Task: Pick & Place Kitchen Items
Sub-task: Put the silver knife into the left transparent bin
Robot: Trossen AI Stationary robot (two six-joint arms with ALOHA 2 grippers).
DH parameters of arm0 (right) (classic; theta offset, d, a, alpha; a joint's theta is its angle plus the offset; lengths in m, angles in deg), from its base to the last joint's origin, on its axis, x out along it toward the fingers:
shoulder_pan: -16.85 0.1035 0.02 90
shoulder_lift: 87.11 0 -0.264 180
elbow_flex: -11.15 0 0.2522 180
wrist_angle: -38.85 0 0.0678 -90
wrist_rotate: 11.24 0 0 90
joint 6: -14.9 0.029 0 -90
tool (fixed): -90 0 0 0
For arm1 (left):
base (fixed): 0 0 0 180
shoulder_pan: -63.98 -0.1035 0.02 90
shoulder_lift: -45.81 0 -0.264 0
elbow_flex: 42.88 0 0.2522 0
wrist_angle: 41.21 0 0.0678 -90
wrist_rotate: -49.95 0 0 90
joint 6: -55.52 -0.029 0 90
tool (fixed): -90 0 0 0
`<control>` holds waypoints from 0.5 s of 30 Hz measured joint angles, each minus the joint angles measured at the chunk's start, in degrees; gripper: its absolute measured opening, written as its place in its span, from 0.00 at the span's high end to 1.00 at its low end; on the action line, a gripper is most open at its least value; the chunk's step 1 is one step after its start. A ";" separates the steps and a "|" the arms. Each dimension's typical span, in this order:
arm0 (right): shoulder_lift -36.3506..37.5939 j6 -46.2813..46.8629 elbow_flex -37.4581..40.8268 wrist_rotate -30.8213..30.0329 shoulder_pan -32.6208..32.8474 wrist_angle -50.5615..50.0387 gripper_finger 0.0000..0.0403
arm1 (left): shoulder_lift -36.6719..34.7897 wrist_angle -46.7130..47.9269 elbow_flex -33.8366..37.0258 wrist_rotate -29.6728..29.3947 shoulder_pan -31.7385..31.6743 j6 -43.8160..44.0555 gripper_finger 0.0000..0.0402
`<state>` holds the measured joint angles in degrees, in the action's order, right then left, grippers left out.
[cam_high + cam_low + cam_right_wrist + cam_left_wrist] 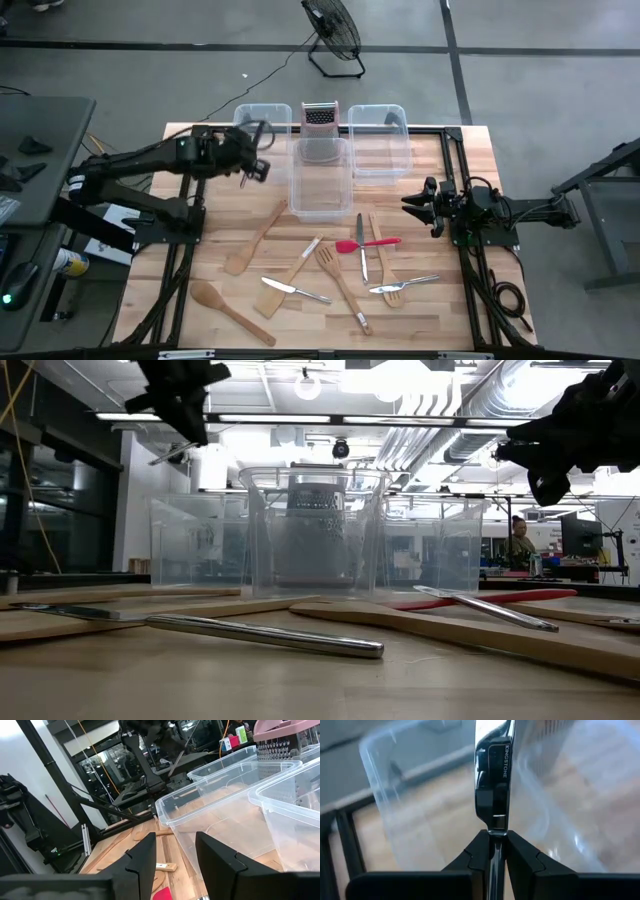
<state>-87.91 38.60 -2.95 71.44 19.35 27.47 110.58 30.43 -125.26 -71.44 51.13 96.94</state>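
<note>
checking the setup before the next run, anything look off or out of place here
Nothing looks spilled or damaged. One oddity: the box grater stands among the clear bins. The left gripper holds a metal utensil.

We are in a robotics lab or industrial workshop, not a kitchen. Beyond the left gripper (180, 400) in the low view, we see exposed silver ducts (470, 410) and pipes running under an open ceiling hung with strip lights (300, 420). Past the right gripper (550, 455), farther back in the room, a person (518, 540) sits at a bench with a monitor (578, 535). From above, the wooden table (230, 330) in its black metal frame stands on a bare grey concrete floor (540, 90) marked with dark lines, and a black floor fan (333, 35) sits well behind both arms.
</note>
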 joint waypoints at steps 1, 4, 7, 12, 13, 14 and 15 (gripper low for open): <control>-0.01 -0.02 0.00 0.00 -0.01 0.00 0.68 | 0.24 -1.11 -0.21 -0.03 -1.35 -2.12 0.90; -0.02 0.00 0.00 0.00 0.00 0.00 0.68 | 1.14 -5.05 -0.60 0.78 -5.38 -8.36 0.90; -0.01 -0.02 0.01 0.00 0.00 0.00 0.68 | 1.94 -8.09 -0.77 1.76 -9.41 -16.13 0.90; -0.02 0.00 0.00 0.09 -0.02 0.00 0.68 | 4.58 -10.41 -0.79 7.65 -15.98 -26.06 0.90; 0.00 0.00 0.02 0.13 0.00 0.00 0.68 | 5.14 -10.37 -0.79 8.65 -17.20 -27.33 0.90; -0.01 -0.01 0.00 0.15 0.00 0.00 0.68 | 5.82 -10.33 -0.79 9.66 -18.59 -28.11 0.90; -0.02 -0.02 0.00 0.13 -0.02 0.00 0.68 | 6.56 -10.33 -0.79 10.53 -19.86 -28.57 0.90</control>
<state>-87.93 38.59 -2.95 71.58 19.33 27.47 117.14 20.10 -126.04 -60.92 31.27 68.37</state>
